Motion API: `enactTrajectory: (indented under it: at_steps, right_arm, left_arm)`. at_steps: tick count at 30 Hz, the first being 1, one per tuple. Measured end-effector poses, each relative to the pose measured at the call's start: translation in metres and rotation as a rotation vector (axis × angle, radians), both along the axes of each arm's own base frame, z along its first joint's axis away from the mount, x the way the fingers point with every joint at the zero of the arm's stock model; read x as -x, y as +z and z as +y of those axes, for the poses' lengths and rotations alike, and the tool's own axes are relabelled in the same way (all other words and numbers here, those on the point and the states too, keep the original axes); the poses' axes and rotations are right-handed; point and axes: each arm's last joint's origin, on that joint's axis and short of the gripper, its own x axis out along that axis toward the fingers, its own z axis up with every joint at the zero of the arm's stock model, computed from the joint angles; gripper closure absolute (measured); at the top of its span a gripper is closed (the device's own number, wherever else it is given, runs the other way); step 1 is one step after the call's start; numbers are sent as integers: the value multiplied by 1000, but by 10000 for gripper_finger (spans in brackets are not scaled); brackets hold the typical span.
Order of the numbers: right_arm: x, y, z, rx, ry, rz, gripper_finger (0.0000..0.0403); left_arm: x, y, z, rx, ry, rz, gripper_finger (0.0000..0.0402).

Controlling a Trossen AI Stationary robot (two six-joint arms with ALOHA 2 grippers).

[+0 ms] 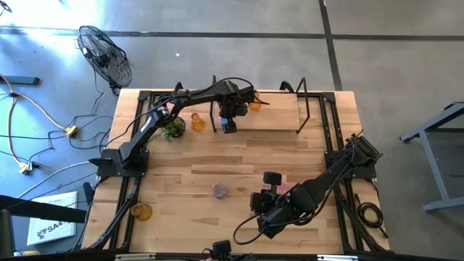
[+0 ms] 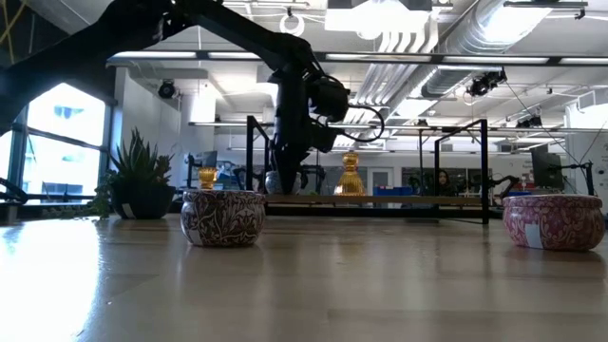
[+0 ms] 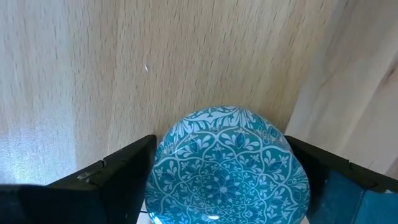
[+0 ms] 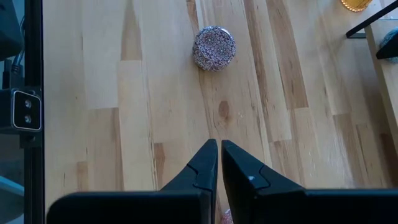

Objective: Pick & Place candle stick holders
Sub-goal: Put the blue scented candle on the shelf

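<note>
A lilac patterned round holder [image 2: 223,218] sits near on the wooden table [image 2: 304,294], a pink one [image 2: 554,222] at the right edge. Farther back stand two amber bottle-shaped holders [image 2: 350,176] (the smaller [image 2: 207,178] to the left) and a potted plant [image 2: 141,180]. A dark arm [image 2: 285,85] reaches down between them.

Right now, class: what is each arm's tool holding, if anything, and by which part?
The left tool has the blue patterned round holder between its fingers, one at each side of its round body. The right tool is shut, empty.
</note>
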Motion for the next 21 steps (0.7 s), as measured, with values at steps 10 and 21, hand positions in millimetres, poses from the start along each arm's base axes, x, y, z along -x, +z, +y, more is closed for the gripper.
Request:
enactTrajectory:
  at_steps: [10, 21]
  right_arm:
    - [0, 0, 0, 4, -3, -4, 386]
    - [0, 0, 0, 11, -10, -12, 387]
  left_arm:
    - [-2, 0, -3, -17, -11, -2, 68]
    - [-6, 1, -11, -73, -38, 22, 68]
